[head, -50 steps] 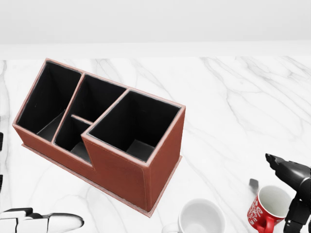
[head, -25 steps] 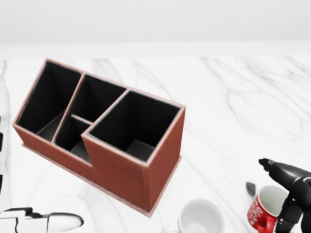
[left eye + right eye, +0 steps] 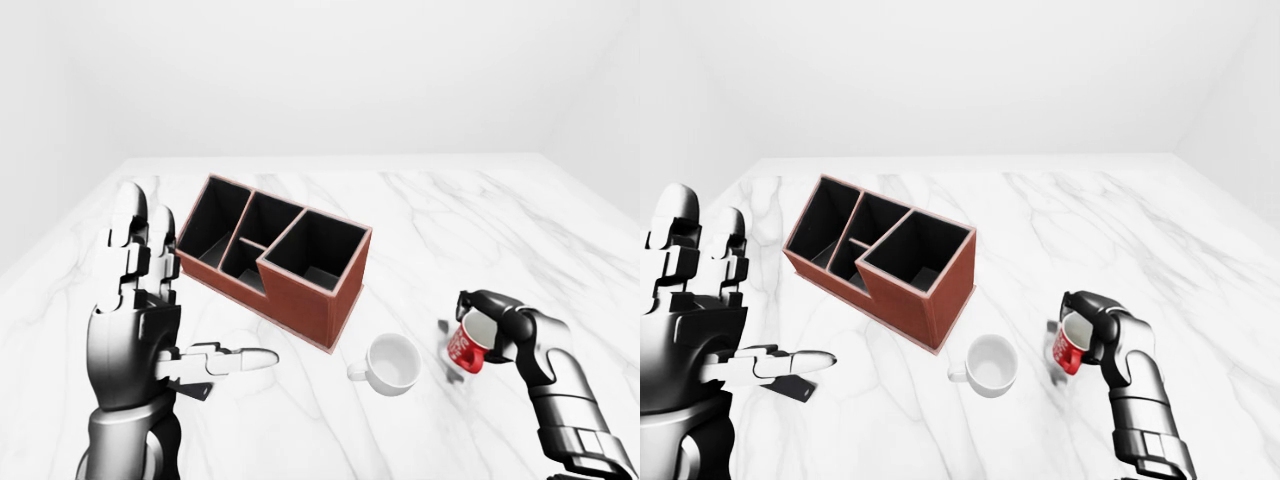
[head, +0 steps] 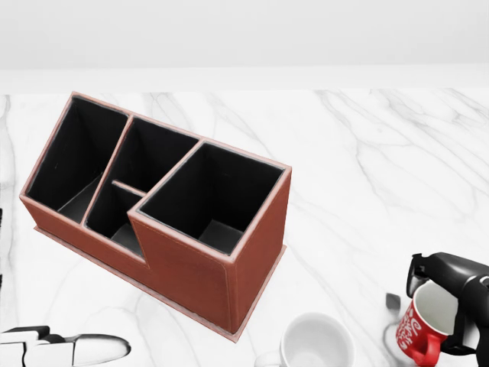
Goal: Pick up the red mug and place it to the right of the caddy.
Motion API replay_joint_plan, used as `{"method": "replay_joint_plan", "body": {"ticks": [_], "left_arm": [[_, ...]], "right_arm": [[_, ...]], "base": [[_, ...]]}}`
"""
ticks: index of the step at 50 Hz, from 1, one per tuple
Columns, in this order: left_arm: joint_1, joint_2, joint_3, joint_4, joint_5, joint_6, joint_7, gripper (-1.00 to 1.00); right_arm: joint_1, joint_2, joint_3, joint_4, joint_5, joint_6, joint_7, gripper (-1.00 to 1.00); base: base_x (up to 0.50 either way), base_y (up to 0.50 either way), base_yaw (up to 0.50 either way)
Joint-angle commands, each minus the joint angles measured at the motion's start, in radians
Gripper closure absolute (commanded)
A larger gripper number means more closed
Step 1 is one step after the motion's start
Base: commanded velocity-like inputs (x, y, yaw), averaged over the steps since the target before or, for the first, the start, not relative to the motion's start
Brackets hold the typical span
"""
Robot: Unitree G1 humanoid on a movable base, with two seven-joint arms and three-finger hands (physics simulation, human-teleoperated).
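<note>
Right robot hand wrapped around tilted red mug

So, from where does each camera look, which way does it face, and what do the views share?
Head view: on the head, tilted down at the caddy; right robot hand around the red mug at lower right.
Left-eye view: on the head, facing across the marble table; raised left robot hand fills the left.
Right-eye view: nearly the same picture, things shifted left.
All share caddy, red mug, white mug.
</note>
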Motion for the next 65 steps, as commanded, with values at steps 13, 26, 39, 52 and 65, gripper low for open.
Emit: {"method": "replay_joint_plan", "body": {"ticks": [13, 26, 39, 52, 65], "left_arm": [[0.003, 0.002, -0.008, -0.008, 0.0, 0.0, 0.002, -1.0], [0.006, 0.0, -0.012, -0.005, 0.002, 0.0, 0.001, -1.0], [0.003, 0.001, -0.008, -0.005, -0.002, 0.0, 0.001, -1.0], [0.007, -0.001, -0.003, -0.027, -0.009, 0.0, -0.004, -1.0], [0.01, -0.004, -0.007, -0.044, -0.005, 0.0, -0.005, -1.0]], "right_arm": [[-0.084, -0.041, -0.061, -0.258, -0.01, 0.0, 0.0, 1.0], [-0.235, -0.016, -0.003, -0.301, -0.04, 0.0, 0.0, 1.0], [-0.314, 0.046, 0.063, -0.223, -0.066, 0.0, 0.0, 1.0], [-0.344, 0.1, 0.111, -0.131, -0.085, 0.0, 0.0, 1.0], [-0.325, 0.153, 0.147, -0.092, -0.096, 0.0, 0.0, 1.0]], "base": [[0.0, 0.0, 0.0], [0.0, 0.0, 0.0], [0.0, 0.0, 0.0], [0.0, 0.0, 0.0], [0.0, 0.0, 0.0]]}}
